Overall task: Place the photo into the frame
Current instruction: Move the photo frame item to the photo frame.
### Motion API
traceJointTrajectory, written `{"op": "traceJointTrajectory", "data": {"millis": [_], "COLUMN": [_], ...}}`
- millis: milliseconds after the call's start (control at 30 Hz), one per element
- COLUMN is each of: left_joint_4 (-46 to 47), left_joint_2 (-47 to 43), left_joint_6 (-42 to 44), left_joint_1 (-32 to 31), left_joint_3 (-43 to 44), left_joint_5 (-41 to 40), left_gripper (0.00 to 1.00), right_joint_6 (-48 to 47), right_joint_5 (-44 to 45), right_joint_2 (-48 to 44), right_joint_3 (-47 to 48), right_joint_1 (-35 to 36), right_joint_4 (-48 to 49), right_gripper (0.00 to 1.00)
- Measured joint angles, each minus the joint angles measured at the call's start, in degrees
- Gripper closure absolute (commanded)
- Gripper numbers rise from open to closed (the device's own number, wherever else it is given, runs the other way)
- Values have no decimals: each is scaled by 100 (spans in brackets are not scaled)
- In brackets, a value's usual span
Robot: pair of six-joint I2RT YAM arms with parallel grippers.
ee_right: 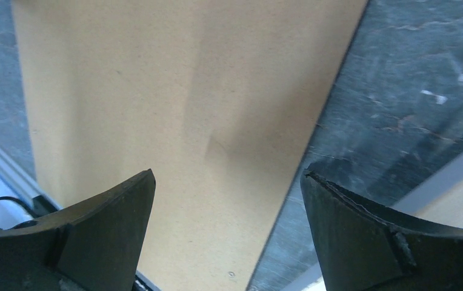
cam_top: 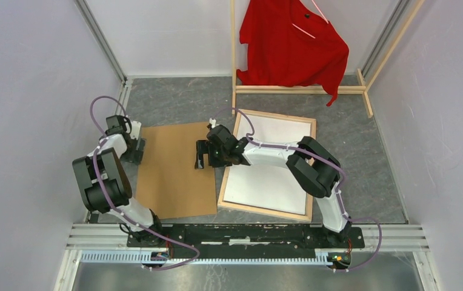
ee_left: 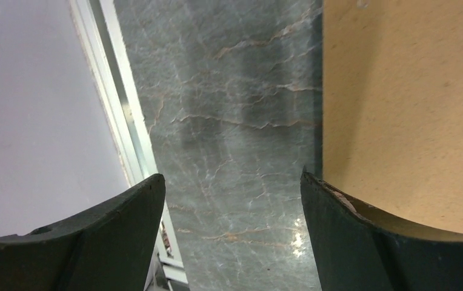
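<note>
The frame [cam_top: 265,211] lies flat on the bench [cam_top: 174,103], right of centre, wood side up, its inside plain white [cam_top: 271,176]; whether that is the photo's back, I cannot tell. Just left lies a brown board [cam_top: 171,173]. The right pincer [ee_right: 228,182] gapes empty over the board's right edge, and the left pincer [ee_left: 232,182] gapes empty at its left edge.

backing board [cam_top: 174,176] flat on table [cam_top: 180,103], just left of frame [cam_top: 265,211]; photo [cam_top: 259,185] lies in frame; clothes rack [cam_top: 299,90] with shirt [cam_top: 293,42] behind frame.
</note>
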Motion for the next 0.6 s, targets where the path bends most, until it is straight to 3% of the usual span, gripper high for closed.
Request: {"op": "traceJointTrajectory", "data": {"millis": [133,600], "left_joint_4": [55,87], "left_joint_2": [46,654], "left_joint_6": [2,20], "left_joint_1": [2,59], "left_joint_3": [35,553], "left_joint_5": [293,1182], "left_gripper": [20,72], "right_joint_6": [238,1167], "right_joint_5": [-280,-903], "right_joint_2": [68,79], "right_joint_3": [-31,-378], "right_joint_1": [4,-42], "right_joint_4": [313,1180], "right_gripper": [3,4]}}
